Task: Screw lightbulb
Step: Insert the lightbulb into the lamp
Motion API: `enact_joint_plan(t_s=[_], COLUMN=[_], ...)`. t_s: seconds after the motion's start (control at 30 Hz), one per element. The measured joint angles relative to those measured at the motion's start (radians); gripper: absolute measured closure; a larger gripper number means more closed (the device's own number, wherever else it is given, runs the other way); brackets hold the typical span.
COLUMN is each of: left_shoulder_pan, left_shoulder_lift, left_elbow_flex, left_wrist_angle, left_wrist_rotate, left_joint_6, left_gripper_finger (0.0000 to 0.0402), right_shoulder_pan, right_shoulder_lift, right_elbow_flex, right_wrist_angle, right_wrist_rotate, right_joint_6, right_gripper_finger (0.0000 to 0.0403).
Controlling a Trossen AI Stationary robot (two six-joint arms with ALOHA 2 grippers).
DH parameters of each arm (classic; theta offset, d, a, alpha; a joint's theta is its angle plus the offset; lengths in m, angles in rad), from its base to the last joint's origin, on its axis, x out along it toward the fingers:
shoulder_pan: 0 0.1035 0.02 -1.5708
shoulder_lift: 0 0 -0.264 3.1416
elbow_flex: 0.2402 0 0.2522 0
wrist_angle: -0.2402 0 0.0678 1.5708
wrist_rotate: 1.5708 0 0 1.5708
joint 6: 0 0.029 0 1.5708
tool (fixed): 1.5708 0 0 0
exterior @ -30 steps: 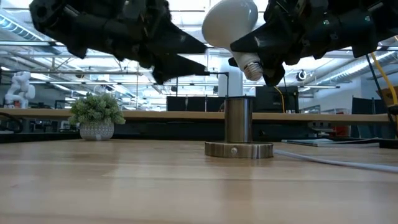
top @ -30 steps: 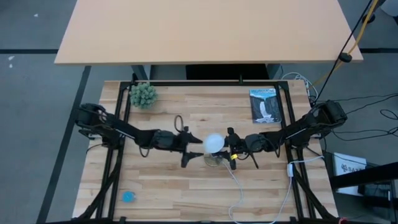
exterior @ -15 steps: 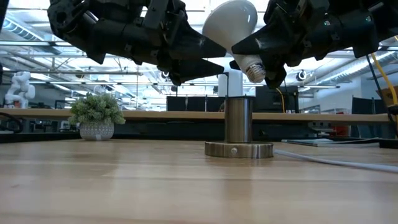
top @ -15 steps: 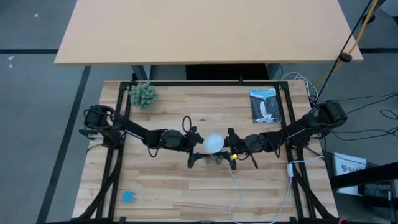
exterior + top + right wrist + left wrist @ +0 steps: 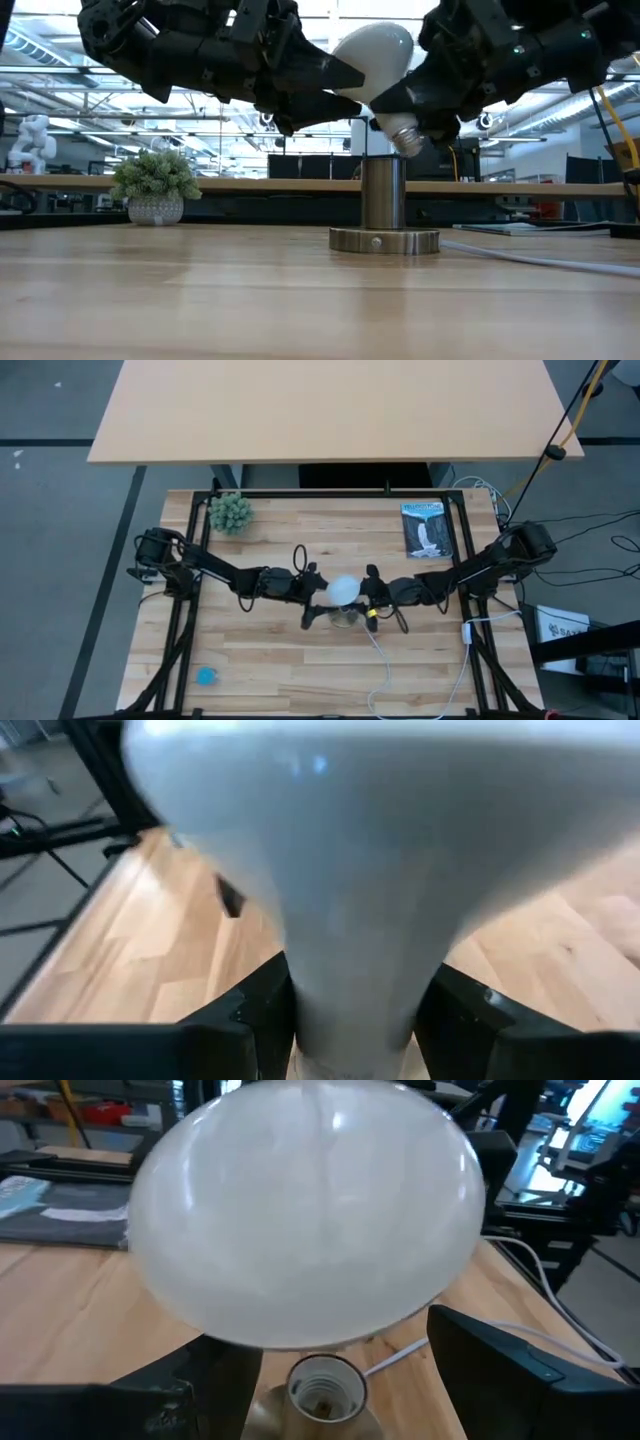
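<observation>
The white lightbulb point(image 5: 372, 58) hangs tilted above the socket post point(image 5: 383, 190). Its globe points up and toward the table's left; its silvery screw base point(image 5: 405, 138) sits just over the post's top. The post stands on a round metal disc point(image 5: 384, 241) on the table. My right gripper point(image 5: 368, 598) is shut on the bulb from the right. My left gripper point(image 5: 316, 598) is open, with its fingers point(image 5: 490, 1365) on either side of the globe point(image 5: 310, 1210). The open socket mouth point(image 5: 322, 1385) shows below the globe. My right gripper pinches the bulb's tapering neck point(image 5: 355, 990) between its two fingers, just above the screw base. The fingers come nearly level from the table's right and lie across the neck. The bulb is lifted clear and tilted. My left gripper: I cannot tell whether its open fingers touch the globe.
A white cord point(image 5: 382, 660) runs from the socket toward the near edge. A small potted plant point(image 5: 230, 512) stands at the far left, a booklet point(image 5: 427, 530) lies at the far right, and a small blue object point(image 5: 206, 676) lies near the front left corner.
My left gripper has gone toward the table's right until its open fingers stand around the globe. My right gripper has lowered the bulb a little, bringing the screw base closer to the socket post's top.
</observation>
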Motion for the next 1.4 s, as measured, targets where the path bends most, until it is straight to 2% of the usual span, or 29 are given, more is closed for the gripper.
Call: enact_joint_plan(t_s=[0.2,0.33,0.8,1.4], left_shoulder_pan=[0.000,0.000,0.004,0.001], left_shoulder_lift=[0.000,0.000,0.000,0.000], left_elbow_flex=[0.000,-0.001,-0.001,0.001], left_wrist_angle=[0.001,-0.008,-0.020,-0.006], left_wrist_rotate=[0.006,0.006,0.006,0.006], left_joint_6=[0.031,0.047,0.049,0.045], left_gripper_finger=[0.0120,0.0120,0.0120,0.0120], right_shoulder_pan=[-0.001,-0.001,0.004,0.013], right_shoulder_lift=[0.031,0.031,0.026,0.014], right_elbow_flex=[0.128,0.162,0.161,0.160], right_wrist_angle=[-0.196,-0.315,-0.382,-0.435], right_wrist_rotate=[0.003,0.003,-0.003,-0.007], right_joint_6=[-0.038,-0.022,0.050,0.052], right_gripper_finger=[0.0236,0.0236,0.0236,0.0236])
